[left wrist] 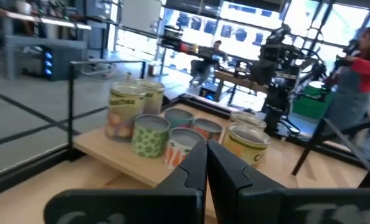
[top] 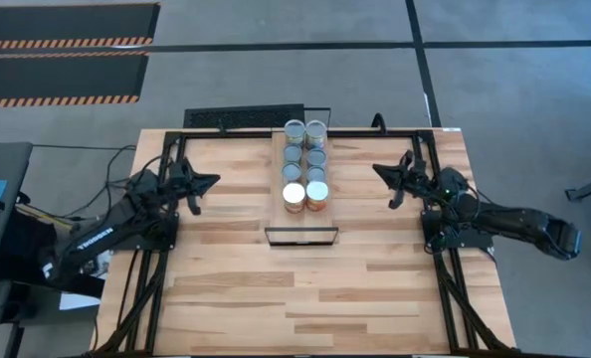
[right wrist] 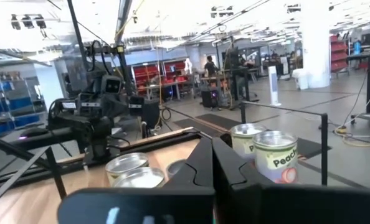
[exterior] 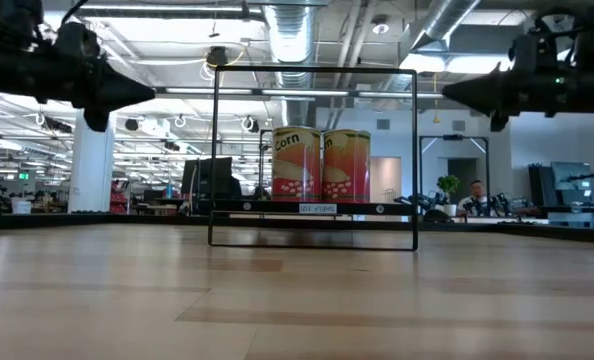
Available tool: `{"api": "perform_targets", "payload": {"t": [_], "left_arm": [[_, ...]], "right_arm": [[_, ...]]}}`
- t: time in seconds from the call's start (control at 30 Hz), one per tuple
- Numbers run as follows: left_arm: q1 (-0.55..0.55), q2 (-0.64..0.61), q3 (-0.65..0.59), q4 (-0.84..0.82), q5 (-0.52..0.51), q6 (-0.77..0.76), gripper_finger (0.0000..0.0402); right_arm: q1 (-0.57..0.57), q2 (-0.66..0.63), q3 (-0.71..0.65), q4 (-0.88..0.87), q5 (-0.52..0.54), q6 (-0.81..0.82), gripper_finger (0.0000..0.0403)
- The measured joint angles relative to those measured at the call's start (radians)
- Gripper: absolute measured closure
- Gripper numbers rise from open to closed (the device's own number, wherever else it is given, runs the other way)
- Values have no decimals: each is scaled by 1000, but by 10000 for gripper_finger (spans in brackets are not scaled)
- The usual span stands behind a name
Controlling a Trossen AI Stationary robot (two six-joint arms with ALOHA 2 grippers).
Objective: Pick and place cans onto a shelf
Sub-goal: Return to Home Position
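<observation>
All eight cans (top: pixel 304 164) are standing in two rows on the shelf (top: pixel 281 164) at the back middle of the worktop (top: pixel 375 288). The job seems to be closing, calling only for the arms to be parking at home. The left tool (top: pixel 212 182) and right tool (top: pixel 378 171) are hovering clenched and empty, each pointing inward, well apart from the shelf.

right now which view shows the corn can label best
The low view: the corn can faces it, label readable. The high view shows only its white top and a strip of its side; the wrist views show cans, but none surely this one.
</observation>
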State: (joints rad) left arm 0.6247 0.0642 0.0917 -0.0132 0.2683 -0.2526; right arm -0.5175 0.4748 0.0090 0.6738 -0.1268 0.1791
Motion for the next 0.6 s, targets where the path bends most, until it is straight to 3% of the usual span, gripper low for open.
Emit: {"api": "perform_targets", "payload": {"t": [0.07, 0.17, 0.33, 0.6], "left_arm": [[0, -66, 0, -66, -26, 8, 401], [-3, -60, 1, -111, -41, 11, 401], [-7, -61, -28, -100, -49, 29, 401], [-7, -59, -29, -106, -177, 77, 401]], "right_arm": [[0, -12, 0, -26, -1, 9, 400], [0, -20, 0, -50, -2, 31, 397], [8, -18, 0, -61, -3, 41, 396], [13, -17, 0, -163, -3, 58, 386]]}}
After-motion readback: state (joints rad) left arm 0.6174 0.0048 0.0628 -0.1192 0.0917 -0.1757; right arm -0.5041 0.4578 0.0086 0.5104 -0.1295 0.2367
